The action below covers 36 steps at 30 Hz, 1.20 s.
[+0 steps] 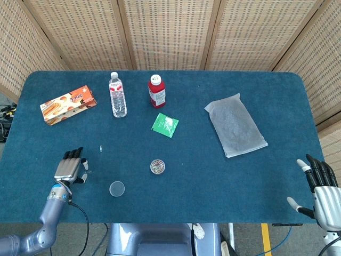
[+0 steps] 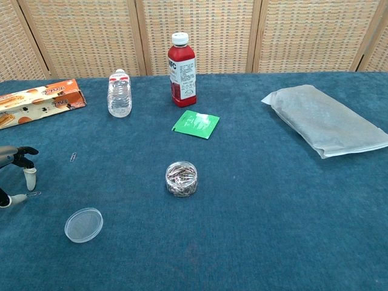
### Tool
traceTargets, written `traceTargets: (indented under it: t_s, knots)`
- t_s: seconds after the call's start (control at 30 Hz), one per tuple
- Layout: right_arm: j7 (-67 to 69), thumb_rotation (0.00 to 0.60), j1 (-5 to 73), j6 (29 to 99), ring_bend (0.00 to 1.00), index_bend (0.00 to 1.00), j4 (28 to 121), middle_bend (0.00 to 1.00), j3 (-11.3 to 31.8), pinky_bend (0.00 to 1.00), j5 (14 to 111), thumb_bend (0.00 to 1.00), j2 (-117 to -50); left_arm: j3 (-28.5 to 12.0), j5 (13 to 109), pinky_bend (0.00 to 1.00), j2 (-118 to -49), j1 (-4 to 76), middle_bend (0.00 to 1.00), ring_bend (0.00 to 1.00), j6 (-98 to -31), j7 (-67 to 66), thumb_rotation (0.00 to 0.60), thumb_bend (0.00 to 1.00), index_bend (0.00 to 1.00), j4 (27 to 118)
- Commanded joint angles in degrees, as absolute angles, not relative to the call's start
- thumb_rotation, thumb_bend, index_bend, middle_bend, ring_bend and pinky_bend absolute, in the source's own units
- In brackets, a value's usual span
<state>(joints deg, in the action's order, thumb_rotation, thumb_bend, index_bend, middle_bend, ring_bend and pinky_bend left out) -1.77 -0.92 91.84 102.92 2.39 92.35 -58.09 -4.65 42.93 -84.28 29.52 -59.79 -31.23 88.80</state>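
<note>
We are reading "NFC" on the white label of the red juice bottle (image 2: 182, 65), standing far beyond the fingers of the left hand (image 1: 68, 168); print on the orange biscuit box (image 1: 68, 105), the clear water bottle (image 1: 118, 95) and the green sachet (image 2: 195, 123) is too small to make out. We are seeing the left hand hovering low over the blue table (image 1: 213, 176), palm down, its fingers curled downward with the tips apart and holding nothing. A paper clip (image 2: 33, 194) is lying right at its fingertips (image 2: 28, 178); a 2nd paper clip (image 2: 73, 157) is lying just beyond them. The clear lid (image 2: 83, 225) and the open jar of paper clips (image 2: 181, 178) are sitting to their right. The right hand (image 1: 322, 188) is hovering high by the table's near right corner, fingers spread and empty, with the white pouch (image 1: 235, 125) well ahead of them.
</note>
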Motion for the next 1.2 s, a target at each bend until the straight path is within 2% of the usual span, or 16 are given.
traceTargets:
  t_s: [0.03, 0.8, 1.03, 1.2]
  knots:
    - [-1.7, 0.600, -0.9, 91.8, 0.00, 0.08, 102.9, 0.00, 2.4, 0.00, 92.3, 0.00, -58.1, -4.5, 43.4, 0.00, -84.6, 29.5, 0.00, 0.00, -60.0, -31.0, 0.600, 0.38, 0.51, 88.4]
    - [-1.5, 0.600, -0.7, 91.3, 0.00, 0.08, 103.0, 0.00, 2.1, 0.00, 92.4, 0.00, -57.9, -4.4, 44.0, 0.00, -86.6, 29.5, 0.00, 0.00, -60.3, -30.0, 0.600, 0.39, 0.52, 85.9]
    - [-1.1, 0.600, -0.6, 91.2, 0.00, 0.08, 102.9, 0.00, 2.0, 0.00, 92.5, 0.00, -57.8, -4.4, 43.7, 0.00, -86.9, 29.6, 0.00, 0.00, -60.5, -30.5, 0.600, 0.39, 0.61, 85.5]
    - [-0.8, 0.600, -0.6, 91.1, 0.00, 0.08, 103.0, 0.00, 1.9, 0.00, 92.5, 0.00, -57.7, -4.3, 43.2, 0.00, -87.3, 29.8, 0.00, 0.00, -60.6, -31.3, 0.600, 0.40, 0.63, 85.6]
